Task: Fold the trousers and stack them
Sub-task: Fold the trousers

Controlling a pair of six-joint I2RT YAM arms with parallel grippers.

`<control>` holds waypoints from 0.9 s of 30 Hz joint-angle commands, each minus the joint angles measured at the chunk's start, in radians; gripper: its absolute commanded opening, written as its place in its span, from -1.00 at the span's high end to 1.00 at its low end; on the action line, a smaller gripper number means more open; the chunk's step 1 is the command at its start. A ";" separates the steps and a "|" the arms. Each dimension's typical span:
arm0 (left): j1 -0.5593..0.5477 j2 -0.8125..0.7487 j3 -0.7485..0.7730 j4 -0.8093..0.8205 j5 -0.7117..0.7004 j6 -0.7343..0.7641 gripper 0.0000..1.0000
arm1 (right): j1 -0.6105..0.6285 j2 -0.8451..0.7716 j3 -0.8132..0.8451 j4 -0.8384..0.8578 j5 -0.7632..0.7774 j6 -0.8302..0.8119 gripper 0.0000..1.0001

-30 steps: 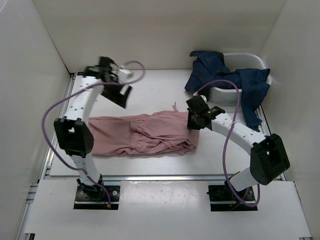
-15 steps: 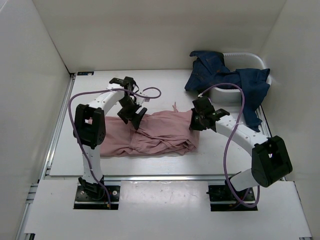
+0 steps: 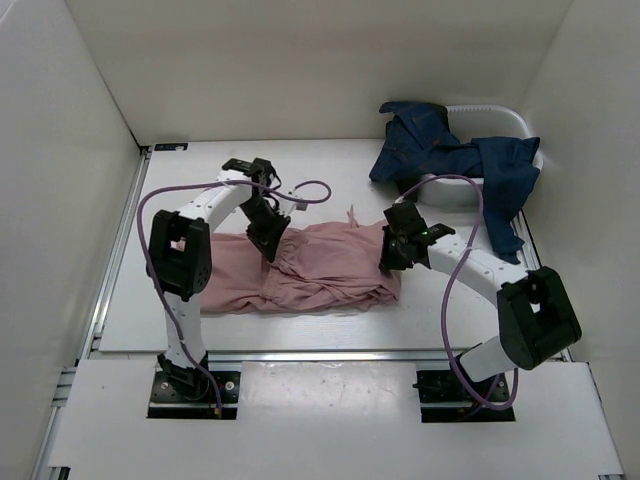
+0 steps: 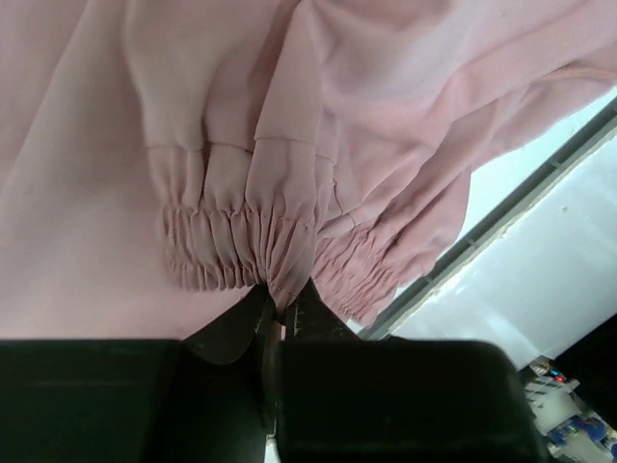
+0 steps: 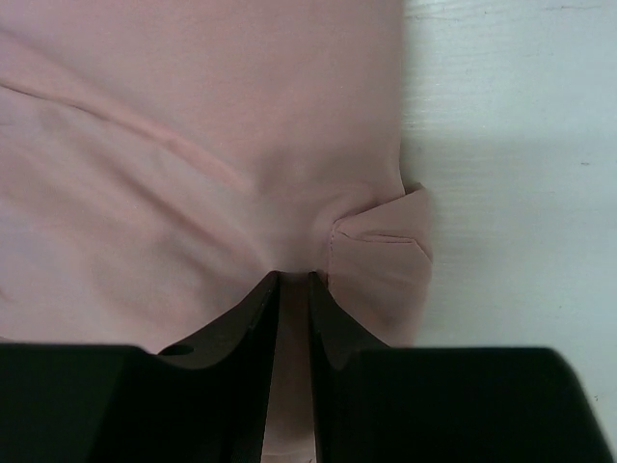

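You are straightening the partly folded trousers. The dusty-pink trousers (image 3: pixel 320 270) lie bunched and partly doubled across the middle of the table (image 3: pixel 330 180), with both arms down on them. Your left gripper (image 4: pixel 280 309) has its jaws pinched together on the gathered elastic cuff in the middle of the cloth. Your right gripper (image 5: pixel 292 289) has its jaws closed to a narrow slit on the cloth at the right-hand edge, beside a small turned-up corner (image 5: pixel 381 236). Next, as I judge it, you let go with the left gripper and close it again for a new hold on the cloth
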 commanded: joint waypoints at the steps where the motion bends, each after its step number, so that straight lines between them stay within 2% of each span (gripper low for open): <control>1: 0.022 -0.167 -0.036 -0.015 0.051 0.102 0.72 | -0.001 -0.007 -0.028 -0.007 -0.014 -0.003 0.54; 3: -0.003 -0.219 -0.105 -0.015 -0.005 0.184 0.72 | -0.001 -0.016 -0.045 -0.007 -0.014 -0.012 0.54; 5: -0.066 -0.270 -0.246 -0.015 -0.055 0.231 0.72 | -0.001 -0.016 -0.073 -0.016 -0.014 -0.012 0.54; 8: -0.112 -0.252 -0.392 -0.015 -0.079 0.243 0.72 | -0.001 0.007 -0.084 -0.025 -0.005 -0.012 0.59; 13: -0.074 -0.187 -0.418 -0.015 -0.073 0.207 0.72 | -0.001 0.056 -0.084 -0.045 0.027 -0.012 0.62; 17: -0.005 -0.151 -0.323 -0.015 -0.060 0.174 0.67 | -0.001 0.069 -0.074 -0.054 0.036 -0.021 0.59; 18: 0.005 -0.151 -0.309 -0.015 -0.050 0.174 0.26 | -0.001 0.069 -0.074 -0.054 0.036 -0.033 0.49; 19: 0.014 -0.151 -0.300 -0.015 -0.029 0.174 0.03 | -0.001 0.034 -0.074 -0.054 0.036 -0.042 0.40; 20: 0.025 -0.151 -0.291 -0.015 -0.020 0.186 -0.09 | -0.001 0.012 -0.074 -0.054 0.036 -0.058 0.28; 22: 0.025 -0.204 -0.273 -0.015 -0.020 0.217 -0.19 | -0.001 -0.102 -0.065 -0.066 0.056 -0.091 -0.36; 23: 0.025 -0.204 -0.272 -0.015 -0.020 0.217 -0.19 | -0.001 -0.132 -0.065 -0.066 0.065 -0.091 -0.36; 25: 0.034 -0.216 -0.234 -0.015 -0.030 0.217 -0.23 | -0.001 -0.209 -0.053 -0.089 0.065 -0.102 -0.57; 27: 0.045 -0.216 -0.223 -0.015 -0.056 0.217 -0.25 | -0.001 -0.252 -0.053 -0.099 0.065 -0.102 -0.69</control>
